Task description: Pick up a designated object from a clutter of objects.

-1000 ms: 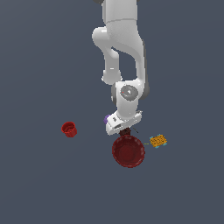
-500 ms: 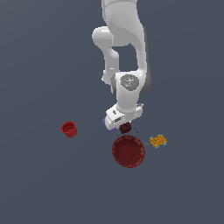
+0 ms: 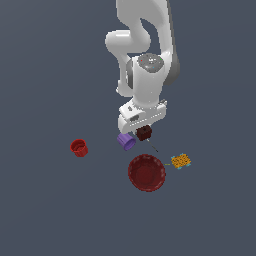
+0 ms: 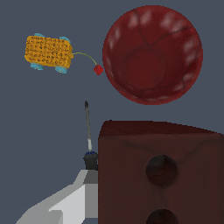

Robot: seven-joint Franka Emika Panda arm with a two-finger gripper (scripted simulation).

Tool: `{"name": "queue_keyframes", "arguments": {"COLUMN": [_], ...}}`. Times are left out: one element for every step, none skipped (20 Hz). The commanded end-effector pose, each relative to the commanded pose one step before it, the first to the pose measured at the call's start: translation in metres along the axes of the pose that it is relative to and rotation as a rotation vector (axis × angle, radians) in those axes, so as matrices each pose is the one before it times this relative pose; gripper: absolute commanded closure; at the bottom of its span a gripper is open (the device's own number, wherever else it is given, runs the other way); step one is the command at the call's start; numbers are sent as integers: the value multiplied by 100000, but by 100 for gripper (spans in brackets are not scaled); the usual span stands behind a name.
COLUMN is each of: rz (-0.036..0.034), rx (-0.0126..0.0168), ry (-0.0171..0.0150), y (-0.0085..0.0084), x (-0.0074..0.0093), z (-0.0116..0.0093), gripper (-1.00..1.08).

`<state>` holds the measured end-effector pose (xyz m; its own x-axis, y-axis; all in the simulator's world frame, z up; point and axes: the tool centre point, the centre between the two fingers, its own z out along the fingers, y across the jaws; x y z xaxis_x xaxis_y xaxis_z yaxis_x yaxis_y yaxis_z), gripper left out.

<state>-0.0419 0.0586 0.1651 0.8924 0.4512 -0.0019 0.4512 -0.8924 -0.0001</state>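
The designated object, a small dark reddish-brown block [image 3: 144, 133] with round holes, hangs off the floor with my gripper [image 3: 143, 129] shut on it. In the wrist view the block [image 4: 162, 175] fills the near corner, and one grey finger [image 4: 65, 201] lies against its side. Spread below is the clutter of objects. The large dark red bowl [image 3: 146, 172] sits under and slightly ahead of the block. A purple cup [image 3: 126, 141] lies on its side just beside the gripper, towards the exterior view's left.
A small red cup [image 3: 78, 148] stands apart at the exterior view's left. An orange waffle-like piece [image 3: 180, 161] lies right of the bowl, trailing a thin cord. A thin screwdriver [image 4: 88, 131] lies on the floor between the block and the orange piece [image 4: 48, 52].
The arm has risen and carried the block up and away from the bowl's rim. The purple cup, hidden by the hand before, now shows. Other objects have not moved.
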Motion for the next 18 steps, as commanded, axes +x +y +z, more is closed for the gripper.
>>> {"name": "queue_keyframes", "arguments": {"rz": [-40,0,0,0,-17,0,0,0,0,0,0,0,0,0,0,0,0,51], "rx": [18,0,0,0,61,0,0,0,0,0,0,0,0,0,0,0,0,-44], "ry": [200,0,0,0,27,0,0,0,0,0,0,0,0,0,0,0,0,-15], "y": [-65,-22,-21,-20,-13,-17,-15,-13,-11,-9,-7,-5,-3,0,3,5,6,15], "x": [-343,-133,-130,-127,-128,-122,-118,-112,-107,-101,-95,-88,-80,-70,-60,-52,-46,-45], "z": [-2734,-1047,-1036,-1027,-1021,-1012,-1005,-982,-951,-916,-875,-833,-790,-743,-692,-643,-596,-548], "gripper": [108,108,108,108,108,108,108,108,108,108,108,108,108,108,108,108,108,108]}}
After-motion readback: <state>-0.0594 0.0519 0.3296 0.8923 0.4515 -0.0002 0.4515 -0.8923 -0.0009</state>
